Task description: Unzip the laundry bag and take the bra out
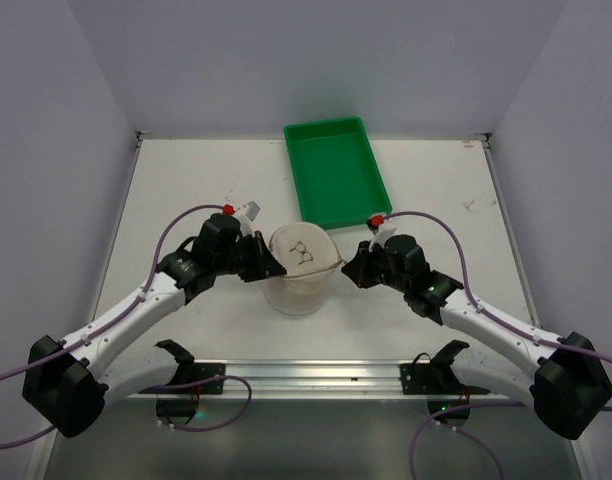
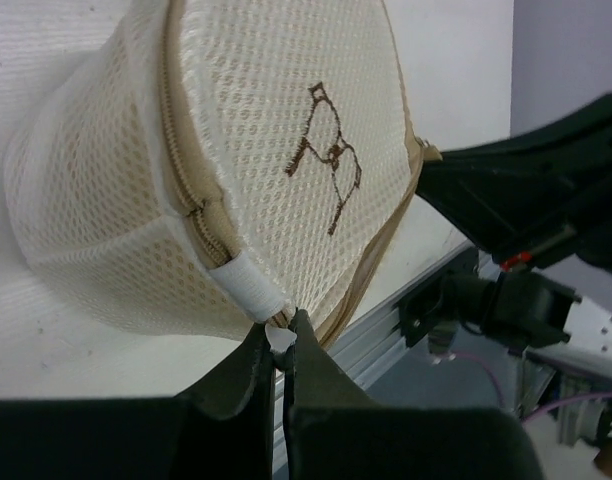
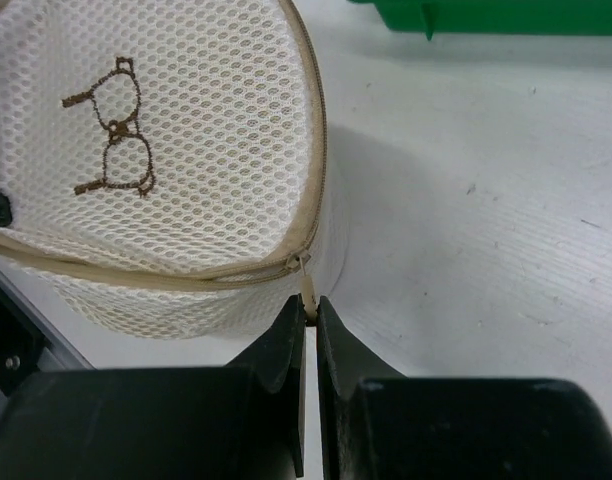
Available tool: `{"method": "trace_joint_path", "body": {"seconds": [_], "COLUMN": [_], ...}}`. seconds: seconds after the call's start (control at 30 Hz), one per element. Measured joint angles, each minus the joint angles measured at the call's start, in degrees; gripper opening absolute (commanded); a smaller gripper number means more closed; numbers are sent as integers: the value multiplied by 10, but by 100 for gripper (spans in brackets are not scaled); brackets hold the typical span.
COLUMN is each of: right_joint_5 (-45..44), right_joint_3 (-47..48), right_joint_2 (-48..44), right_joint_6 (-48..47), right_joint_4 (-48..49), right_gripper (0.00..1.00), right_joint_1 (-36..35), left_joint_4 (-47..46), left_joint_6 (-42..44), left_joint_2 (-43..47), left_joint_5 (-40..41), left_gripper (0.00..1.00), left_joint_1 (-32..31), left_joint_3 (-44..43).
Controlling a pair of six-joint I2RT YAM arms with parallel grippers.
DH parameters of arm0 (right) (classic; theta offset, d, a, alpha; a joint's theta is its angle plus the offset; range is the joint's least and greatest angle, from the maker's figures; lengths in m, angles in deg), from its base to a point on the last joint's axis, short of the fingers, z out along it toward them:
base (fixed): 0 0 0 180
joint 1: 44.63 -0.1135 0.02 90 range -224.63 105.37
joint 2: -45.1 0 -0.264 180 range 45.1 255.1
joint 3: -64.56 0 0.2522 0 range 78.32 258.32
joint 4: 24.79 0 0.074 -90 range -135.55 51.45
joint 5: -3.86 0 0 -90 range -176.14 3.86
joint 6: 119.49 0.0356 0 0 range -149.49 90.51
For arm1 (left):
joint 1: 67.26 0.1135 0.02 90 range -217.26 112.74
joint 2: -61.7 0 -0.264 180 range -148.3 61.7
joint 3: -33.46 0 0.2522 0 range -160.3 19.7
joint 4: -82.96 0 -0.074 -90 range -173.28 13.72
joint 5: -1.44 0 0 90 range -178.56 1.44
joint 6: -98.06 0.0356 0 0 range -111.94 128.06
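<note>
The laundry bag is a white mesh drum with a round lid bearing a small dark emblem, standing between my two arms. It takes up much of the left wrist view and the upper left part of the right wrist view. My left gripper is shut on a small white tab at the lid's rim, by a white fabric loop. My right gripper is shut on the beige zipper pull at the bag's right side. The zipper looks closed along the side that shows. The bra is hidden.
A green rectangular plastic tray lies behind the bag toward the back of the white table. A metal rail runs along the near edge between the arm bases. Grey walls enclose the left and right sides.
</note>
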State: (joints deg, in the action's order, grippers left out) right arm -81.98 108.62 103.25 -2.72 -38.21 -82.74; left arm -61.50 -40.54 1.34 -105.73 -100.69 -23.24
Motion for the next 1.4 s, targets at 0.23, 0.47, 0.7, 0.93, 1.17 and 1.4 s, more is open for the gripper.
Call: {"method": "trace_joint_path", "body": {"seconds": [0.23, 0.47, 0.7, 0.93, 1.17, 1.4], "right_joint_5": [53, 64, 94, 91, 90, 88], "right_joint_3": [4, 35, 65, 117, 150, 156], "right_joint_2": [30, 30, 83, 185, 244, 256], "right_joint_6": [-34, -77, -40, 2, 18, 22], "right_joint_4": [3, -11, 37, 89, 126, 130], "right_gripper": [0, 0, 0, 0, 0, 0], "right_joint_1": [1, -83, -157, -170, -177, -185], "left_joint_4": [61, 92, 71, 67, 65, 47], "left_joint_6": [117, 169, 167, 100, 10, -49], "left_joint_2": [-27, -120, -235, -137, 15, 7], "left_joint_5": [-46, -15, -17, 11, 43, 70], "left_gripper": [1, 21, 92, 99, 86, 37], "left_joint_1": [21, 80, 98, 100, 88, 42], "left_joint_3": [-31, -123, -204, -145, -39, -4]}}
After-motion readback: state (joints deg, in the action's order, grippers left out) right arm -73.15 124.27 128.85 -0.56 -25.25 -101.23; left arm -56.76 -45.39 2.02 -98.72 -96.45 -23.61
